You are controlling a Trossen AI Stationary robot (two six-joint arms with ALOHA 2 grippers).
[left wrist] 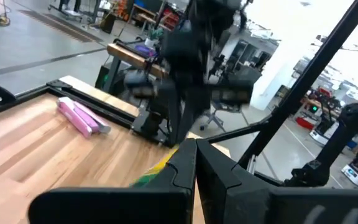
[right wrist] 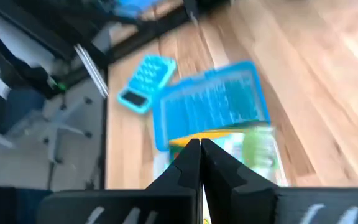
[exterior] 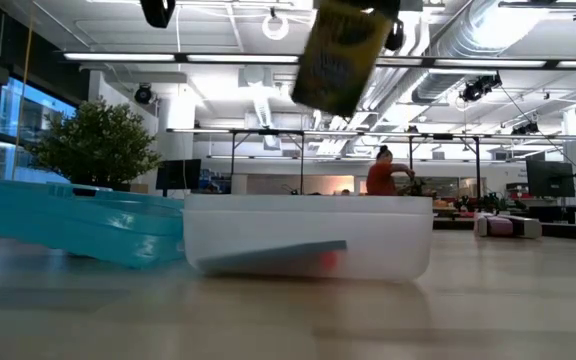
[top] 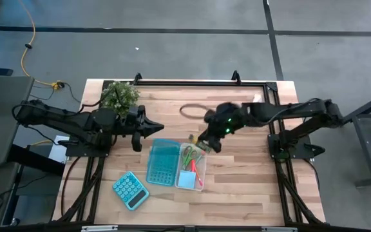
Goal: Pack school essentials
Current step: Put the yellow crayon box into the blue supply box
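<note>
A yellow-green crayon box (top: 199, 139) hangs in my right gripper (top: 210, 143) above the far end of an open pencil case. The case's clear tray (top: 202, 173) holds green-handled scissors (top: 192, 154), a light-blue note pad (top: 187, 179) and a pink item. Its blue lid (top: 163, 161) lies open on the left. In the low view the crayon box (exterior: 343, 55) hangs tilted above the white tray (exterior: 308, 240). My left gripper (top: 150, 128) is shut and hovers left of the lid, touching nothing. Pencils are too small to tell. My right gripper is shut on the crayon box, pinching it between the two fingers at its upper end (right wrist: 188, 141). The fingers come slanting down from the table's right. The box is lifted clear and hangs tilted below them, above the tray.
A teal calculator (top: 131, 190) lies near the table's near-left corner. A small potted plant (top: 120, 95) stands at the far left. A dark cable loop hangs by my right gripper. A pink-and-purple tube (left wrist: 82, 117) rests by the far-right frame. People are in the room beyond.
</note>
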